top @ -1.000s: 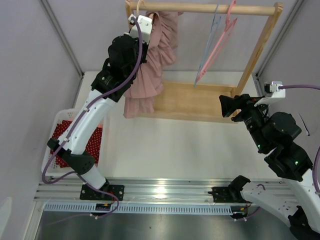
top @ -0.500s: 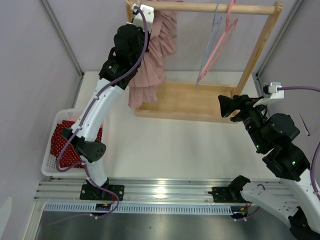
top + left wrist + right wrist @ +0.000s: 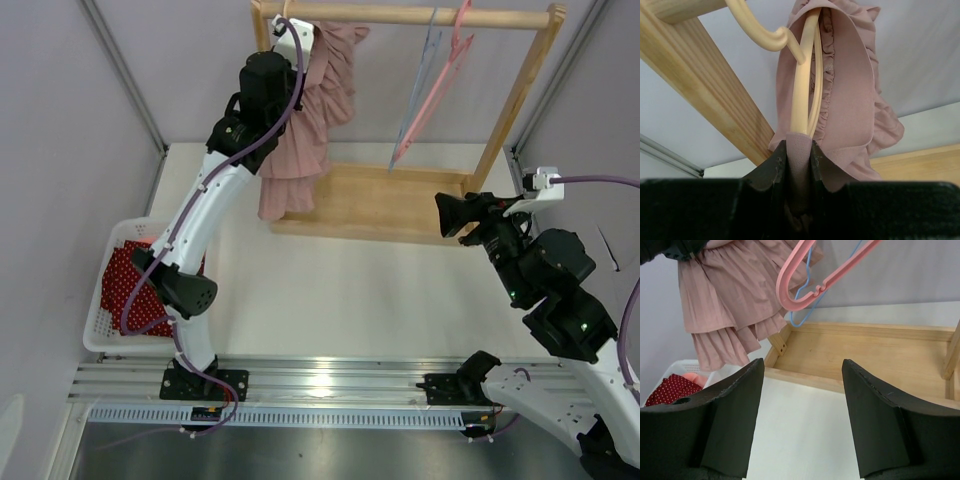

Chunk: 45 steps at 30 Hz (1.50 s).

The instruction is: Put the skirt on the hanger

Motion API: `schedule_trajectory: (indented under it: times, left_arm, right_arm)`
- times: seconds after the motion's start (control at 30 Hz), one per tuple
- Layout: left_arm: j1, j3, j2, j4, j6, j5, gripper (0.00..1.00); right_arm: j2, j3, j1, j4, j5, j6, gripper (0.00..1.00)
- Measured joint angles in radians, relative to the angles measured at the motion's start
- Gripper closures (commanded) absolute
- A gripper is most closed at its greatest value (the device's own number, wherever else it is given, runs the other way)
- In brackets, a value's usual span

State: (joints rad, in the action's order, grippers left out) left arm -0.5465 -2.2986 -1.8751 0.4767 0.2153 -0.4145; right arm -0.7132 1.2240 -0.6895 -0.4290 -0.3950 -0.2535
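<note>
Wooden rack (image 3: 400,205) at far side of white table (image 3: 350,300); flat tray base, round bar across top; pink hanger (image 3: 781,287) hooked on bar toward rack's right end, hanging tilted over tray; thin blue hanger (image 3: 801,324) just beside it, on its left; white basket (image 3: 120,228) well left of rack, at table's left edge; red dotted cloth (image 3: 125,275) inside basket; metal track (image 3: 330,375) along table's near edge, opposite rack; plain grey walls behind rack.

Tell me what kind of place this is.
Probably a robotics lab cell staged for clothes handling: a small wooden garment rack on a white table, a laundry basket, and an aluminium mounting rail along the near edge.
</note>
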Motion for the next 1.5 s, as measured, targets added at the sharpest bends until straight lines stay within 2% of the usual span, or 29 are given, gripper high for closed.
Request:
schedule_trajectory:
  times: [0.1, 0.2, 0.3, 0.33, 0.43, 0.53, 0.83, 1.0, 1.2, 1.33, 1.5]
  left_arm:
    - [0.002, 0.0, 0.001, 0.001, -0.01, 0.008, 1.0]
    - [0.002, 0.016, 0.01, -0.006, -0.023, 0.016, 0.89]
    - [0.003, 0.041, 0.032, -0.01, -0.033, 0.03, 0.69]
    - [0.003, 0.048, 0.04, -0.008, -0.035, 0.035, 0.59]
    - [0.004, 0.066, 0.072, 0.001, -0.056, 0.054, 0.41]
    - [0.004, 0.092, 0.121, 0.005, -0.078, 0.081, 0.34]
    - [0.004, 0.162, 0.291, 0.017, -0.125, 0.167, 0.21]
    - [0.004, 0.261, 0.419, 0.034, -0.166, 0.182, 0.18]
    - [0.004, 0.602, 0.691, 0.032, -0.259, 0.124, 0.16]
    - [0.004, 0.842, 0.908, 0.066, -0.378, 0.017, 0.16]
    - [0.008, 1.022, 1.091, 0.245, -0.592, -0.163, 0.17]
  right_arm:
    - [0.0, -0.013, 0.0, 0.0, 0.0, 0.0, 0.31]
    - [0.0, -0.02, 0.0, 0.0, 0.0, 0.0, 0.31]
    - [0.0, -0.022, 0.0, 0.0, 0.0, -0.001, 0.31]
    - [-0.001, -0.023, 0.0, 0.0, 0.0, -0.001, 0.31]
    - [-0.001, -0.025, 0.0, 0.0, 0.0, -0.004, 0.3]
    - [-0.001, -0.028, 0.0, 0.0, 0.0, -0.005, 0.3]
    - [-0.02, -0.031, 0.0, 0.0, -0.001, -0.006, 0.29]
    - [-0.052, -0.031, 0.0, -0.005, 0.001, -0.014, 0.29]
    - [-0.106, -0.035, 0.001, -0.032, 0.019, -0.035, 0.29]
    - [-0.12, -0.074, 0.001, -0.048, 0.033, -0.051, 0.29]
    - [-0.122, -0.164, 0.001, -0.05, 0.071, -0.08, 0.3]
